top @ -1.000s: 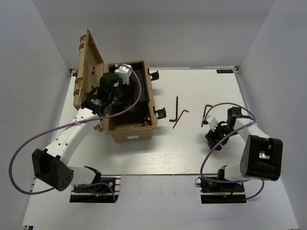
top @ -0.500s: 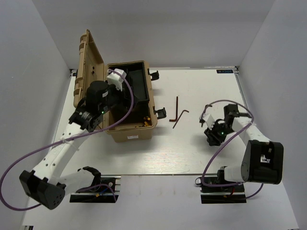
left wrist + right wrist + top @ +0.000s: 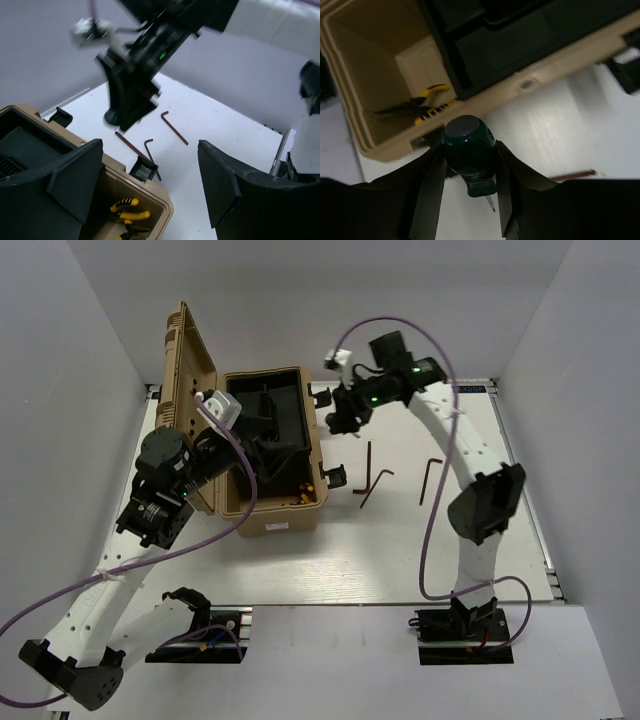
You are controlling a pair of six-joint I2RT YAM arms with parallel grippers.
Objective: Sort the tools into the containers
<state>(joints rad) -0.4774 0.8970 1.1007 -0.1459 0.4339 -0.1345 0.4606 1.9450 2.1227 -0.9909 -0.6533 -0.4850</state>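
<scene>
Stubby screwdriver (image 3: 468,150): being clenched in right jaws, tip down; toolbox (image 3: 270,520) just left. Left jaws released, empty.

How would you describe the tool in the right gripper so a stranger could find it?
Start at the open tan toolbox. Just past its right rim hangs the right gripper, shut on a stubby screwdriver. Its fat green handle sets it apart from the thin dark hex keys nearby.

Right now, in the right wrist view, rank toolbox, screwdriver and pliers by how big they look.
1. Toolbox.
2. Screwdriver, in the right claw, though nearness to the camera enlarges it.
3. Pliers, lying in the toolbox.
</scene>
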